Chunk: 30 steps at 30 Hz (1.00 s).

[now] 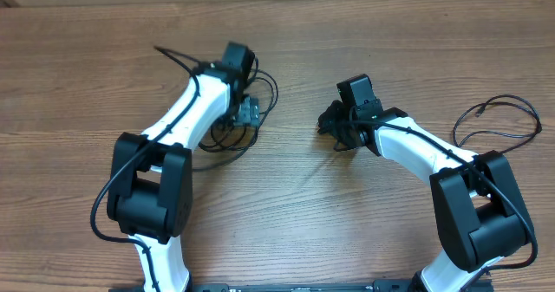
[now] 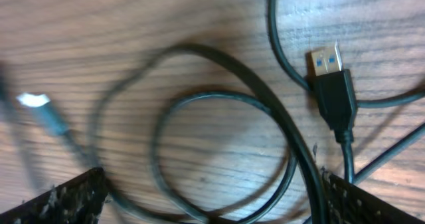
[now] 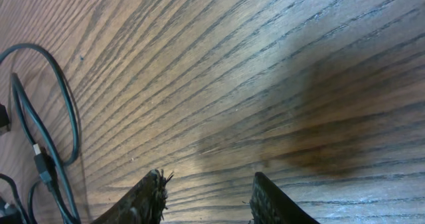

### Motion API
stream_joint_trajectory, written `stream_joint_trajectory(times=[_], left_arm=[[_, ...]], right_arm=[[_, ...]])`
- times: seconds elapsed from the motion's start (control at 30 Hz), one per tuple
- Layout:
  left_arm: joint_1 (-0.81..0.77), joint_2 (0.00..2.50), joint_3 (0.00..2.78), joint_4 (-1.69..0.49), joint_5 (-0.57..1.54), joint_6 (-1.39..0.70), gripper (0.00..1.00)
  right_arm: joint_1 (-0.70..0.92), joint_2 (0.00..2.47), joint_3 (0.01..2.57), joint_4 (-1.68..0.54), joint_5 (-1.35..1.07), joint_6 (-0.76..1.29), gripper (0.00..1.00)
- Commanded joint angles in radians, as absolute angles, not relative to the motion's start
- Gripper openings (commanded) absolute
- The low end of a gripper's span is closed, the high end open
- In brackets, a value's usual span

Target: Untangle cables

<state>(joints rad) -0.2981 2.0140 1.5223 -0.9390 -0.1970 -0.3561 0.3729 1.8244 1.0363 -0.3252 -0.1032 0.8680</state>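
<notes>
Scuffed dark fingertips (image 2: 60, 197) of the left hand (image 2: 212, 207) sit spread wide at the bottom corners of the left wrist view, holding nothing, as they hover low over a tangle of thin black cables (image 2: 272, 104) looped on the brown wood-grain surface (image 2: 99, 24). A black USB plug with a blue-tongued metal end (image 2: 332, 84) lies flat near the finger at the frame's right, its cord leading down past that finger. A smaller plug with a pale tip (image 2: 33, 101) lies blurred at the left. From overhead, the left hand points down onto the tangle left of centre, its white left arm (image 1: 186, 110) stretched forward and angled inward. The right hand (image 1: 336, 123) hangs well apart from the tangle, low over the surface, its fingers (image 3: 143, 201) partly open with only bare wood between them and cable loops showing at the left edge of its wrist view. One lone thin black cord (image 1: 512, 100) lies by itself at the far right. The step in hand appears to be lifting one strand out of the knot. The left hand would do best to close on a single cord near the USB plug, clear of the crossing loops, and draw it out slowly so the rest does not drag along.
</notes>
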Motion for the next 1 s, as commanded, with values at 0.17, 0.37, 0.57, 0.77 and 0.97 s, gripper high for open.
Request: stream_joint_trajectory(times=[0.17, 0.37, 0.57, 0.77, 0.97], left_arm=[[-0.281, 1.991, 1.81, -1.057, -0.022, -0.337, 0.7], [-0.34, 2.0, 1.794, -1.044, 0.091, -0.368, 0.38], [-0.41, 2.06, 1.793, -1.012, 0.001, -0.368, 0.52], [-0.428, 2.148, 1.793, -0.969, -0.064, -0.367, 0.54], [-0.423, 2.23, 1.793, -0.915, -0.062, -0.366, 0.48]], right_arm=[[0.369, 1.833, 1.032, -0.319, -0.09, 0.875, 0.44], [0.369, 1.833, 1.032, -0.318, -0.089, 0.875, 0.46], [0.369, 1.833, 1.032, -0.319, -0.089, 0.875, 0.46], [0.369, 1.833, 1.032, -0.319, -0.089, 0.875, 0.46], [0.369, 1.833, 1.032, -0.319, -0.086, 0.875, 0.46]])
